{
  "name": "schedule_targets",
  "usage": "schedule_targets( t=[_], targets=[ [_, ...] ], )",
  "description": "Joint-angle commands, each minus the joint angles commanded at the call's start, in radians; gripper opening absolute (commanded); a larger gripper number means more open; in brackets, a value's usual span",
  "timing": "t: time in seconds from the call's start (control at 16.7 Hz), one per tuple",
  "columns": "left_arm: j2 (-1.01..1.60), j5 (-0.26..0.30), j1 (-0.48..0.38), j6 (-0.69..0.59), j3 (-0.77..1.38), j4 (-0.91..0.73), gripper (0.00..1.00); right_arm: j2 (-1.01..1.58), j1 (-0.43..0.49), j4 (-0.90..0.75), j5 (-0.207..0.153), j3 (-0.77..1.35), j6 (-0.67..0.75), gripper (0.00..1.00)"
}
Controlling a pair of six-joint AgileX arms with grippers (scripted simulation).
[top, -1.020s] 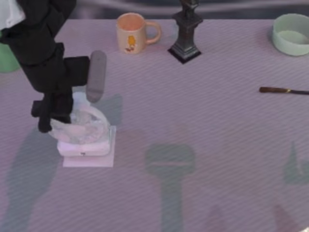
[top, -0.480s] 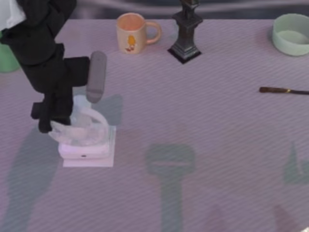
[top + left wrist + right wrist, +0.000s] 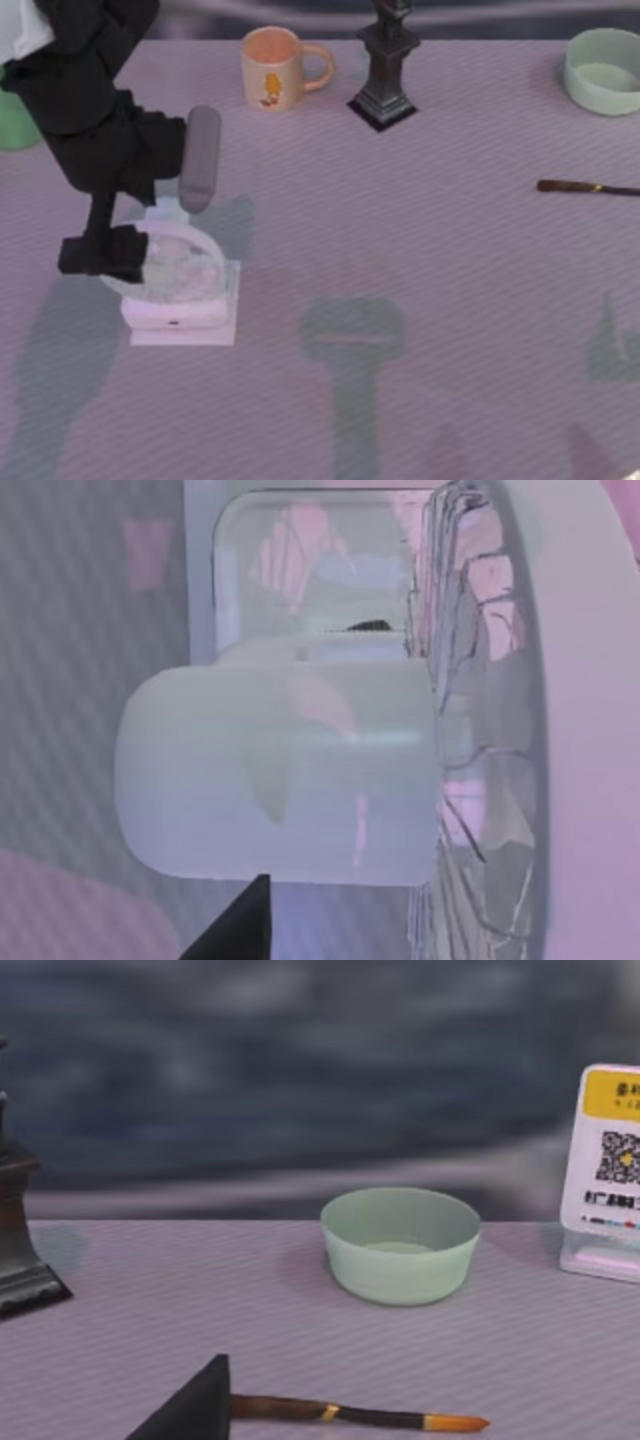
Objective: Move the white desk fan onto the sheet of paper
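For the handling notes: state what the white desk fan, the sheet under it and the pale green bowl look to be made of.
White desk fan: glossy white plastic, probably, with a see-through grille showing blades. Sheet of paper: thin, matte, lying flat, paper-like. Pale green bowl: smooth and slightly translucent, plastic or glazed ceramic; the look leaves it open.

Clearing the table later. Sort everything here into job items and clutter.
Job:
- small white plastic desk fan, round translucent grille
- thin pale sheet of paper under it
- left gripper at the fan

Clutter:
- peach ceramic mug
- dark metal trophy
- pale green round bowl
- brown paintbrush
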Motion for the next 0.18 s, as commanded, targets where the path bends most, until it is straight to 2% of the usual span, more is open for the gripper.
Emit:
schedule_targets(
  t=[0.18],
  targets=[
    [0.0,0.0,0.0,0.0,0.0,0.0,1.0,0.0,0.0,0.0,0.0,0.0,0.0,1.0]
  ],
)
